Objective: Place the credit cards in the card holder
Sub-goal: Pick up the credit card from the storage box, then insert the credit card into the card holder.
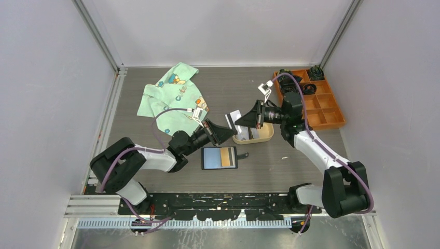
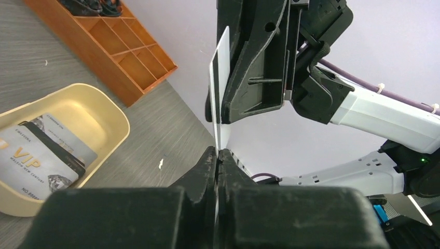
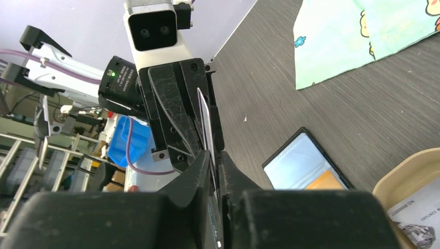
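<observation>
A white credit card with a dark stripe (image 1: 232, 118) hangs in the air between both grippers, left of the beige tray. My left gripper (image 1: 230, 133) is shut on its lower edge (image 2: 218, 155); the card (image 2: 220, 78) rises edge-on from my fingers. My right gripper (image 1: 238, 120) is shut on the same card from the other side (image 3: 215, 156), and the card (image 3: 204, 122) shows there too. The black card holder (image 1: 219, 157) lies open on the table below, with an orange card in one pocket, and it also shows in the right wrist view (image 3: 306, 168). More cards (image 2: 46, 155) lie in the tray.
The beige oval tray (image 1: 265, 136) sits right of the holder and shows in the left wrist view (image 2: 111, 111). An orange compartment organizer (image 1: 324, 111) stands at the back right. A green patterned cloth (image 1: 174, 98) lies at the back left.
</observation>
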`<state>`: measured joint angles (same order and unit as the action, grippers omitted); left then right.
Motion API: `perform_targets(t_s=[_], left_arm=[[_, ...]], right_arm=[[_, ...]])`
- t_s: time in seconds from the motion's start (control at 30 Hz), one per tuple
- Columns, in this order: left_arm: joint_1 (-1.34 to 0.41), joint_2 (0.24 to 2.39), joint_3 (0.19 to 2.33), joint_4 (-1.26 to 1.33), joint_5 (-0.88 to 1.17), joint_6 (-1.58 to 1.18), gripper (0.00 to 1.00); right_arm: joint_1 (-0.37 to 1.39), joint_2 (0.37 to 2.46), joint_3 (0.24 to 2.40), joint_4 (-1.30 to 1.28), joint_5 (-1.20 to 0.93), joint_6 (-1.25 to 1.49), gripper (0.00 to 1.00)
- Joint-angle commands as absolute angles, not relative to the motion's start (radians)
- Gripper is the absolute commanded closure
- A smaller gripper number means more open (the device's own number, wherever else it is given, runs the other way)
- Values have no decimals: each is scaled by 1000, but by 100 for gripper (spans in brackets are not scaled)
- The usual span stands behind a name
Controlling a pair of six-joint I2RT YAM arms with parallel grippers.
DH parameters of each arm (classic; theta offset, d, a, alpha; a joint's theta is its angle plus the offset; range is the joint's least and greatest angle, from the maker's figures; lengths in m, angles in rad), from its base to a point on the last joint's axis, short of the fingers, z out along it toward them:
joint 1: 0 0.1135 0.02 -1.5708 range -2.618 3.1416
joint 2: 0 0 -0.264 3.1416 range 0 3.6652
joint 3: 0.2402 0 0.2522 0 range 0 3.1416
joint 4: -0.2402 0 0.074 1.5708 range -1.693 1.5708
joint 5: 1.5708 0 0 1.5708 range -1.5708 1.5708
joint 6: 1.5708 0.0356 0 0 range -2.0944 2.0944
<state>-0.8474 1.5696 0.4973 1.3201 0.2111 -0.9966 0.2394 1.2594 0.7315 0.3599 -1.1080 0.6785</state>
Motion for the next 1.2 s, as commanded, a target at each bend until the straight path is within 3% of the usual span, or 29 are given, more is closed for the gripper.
perform_targets(t_s=[0.0,0.1,0.2,0.4,0.5,0.67,0.83,0.9,1.0,1.03,1.17], left_arm=[[-846,1540,513,1352,256,-954,100],[-823,1489,489,1261,351,-902,100],[-792,1420,470,1140,474,-836,100],[-782,1297,511,790,633,-678,100],[-783,1287,533,743,687,-654,100],[-782,1292,553,710,723,-634,100],[-782,1279,552,706,709,-624,100],[-782,1276,550,707,706,-626,100],[-783,1268,539,720,685,-636,100],[-780,1257,528,721,653,-640,98],[-757,1126,457,629,486,-643,63]], right_arm=[[245,1214,733,390,-1136,615,78],[245,1190,785,180,-1157,413,59],[245,1175,810,14,-1196,204,47],[283,1172,827,-175,-1272,-26,44],[317,1181,843,-237,-1280,-92,47],[324,1180,850,-240,-1305,-92,64],[323,1185,853,-251,-1310,-92,67],[326,1191,855,-257,-1314,-92,76],[336,1193,862,-275,-1304,-91,98],[339,1193,862,-283,-1285,-83,99],[342,1212,827,-281,-1159,-25,99]])
